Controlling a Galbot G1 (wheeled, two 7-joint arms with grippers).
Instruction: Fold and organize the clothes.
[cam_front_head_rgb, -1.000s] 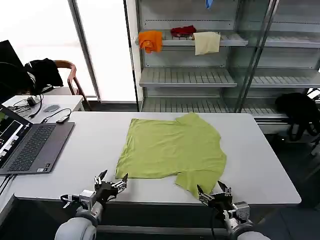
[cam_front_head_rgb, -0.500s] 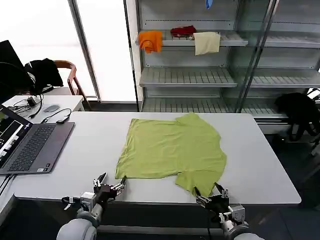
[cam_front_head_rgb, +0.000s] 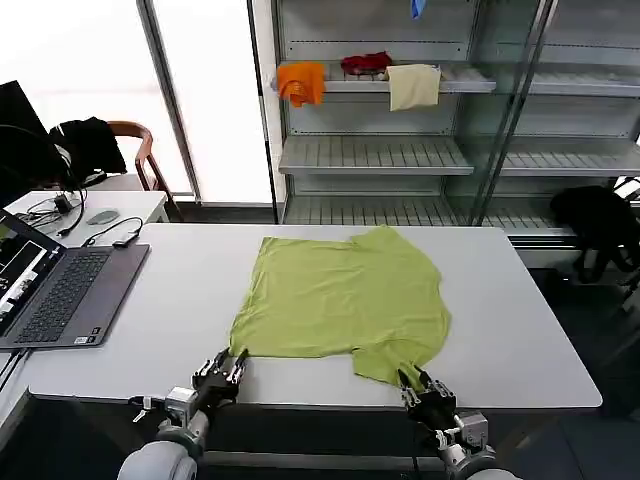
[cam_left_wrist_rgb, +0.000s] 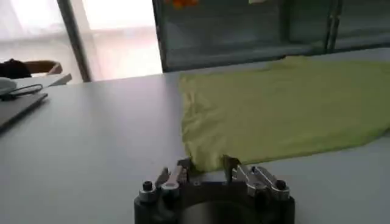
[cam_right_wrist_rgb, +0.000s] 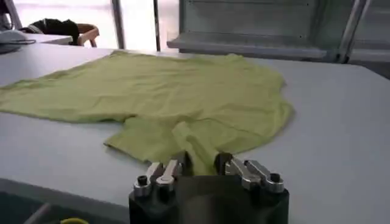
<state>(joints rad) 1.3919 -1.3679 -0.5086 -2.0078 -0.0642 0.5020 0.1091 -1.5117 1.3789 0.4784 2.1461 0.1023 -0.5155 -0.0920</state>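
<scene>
head view: both pincers, left (cam_front_head_rgb: 222, 368) & right (cam_front_head_rgb: 423, 387), at t-shirt (cam_front_head_rgb: 345, 300) near edge

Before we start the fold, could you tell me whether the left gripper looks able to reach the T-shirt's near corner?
Probably yes: the left gripper sits at the lime T-shirt's near corner, with nothing between them.

1. I work in what looks like a lab or test room set up as a mock shop.
2. My white table (cam_front_head_rgb: 150, 300) stands before grey metal shelving (cam_front_head_rgb: 375, 155) with slatted shelves, the kind a store uses; an orange cloth (cam_front_head_rgb: 301, 81), a red cloth (cam_front_head_rgb: 366, 62) and a cream cloth (cam_front_head_rgb: 413, 86) lie on one shelf.
3. An open laptop (cam_front_head_rgb: 60, 290) sits at my left, with cables (cam_front_head_rgb: 105, 232) on a side desk (cam_front_head_rgb: 140, 203).
4. A wooden chair (cam_front_head_rgb: 140, 150) stands by bright floor-length windows (cam_front_head_rgb: 205, 100).
</scene>
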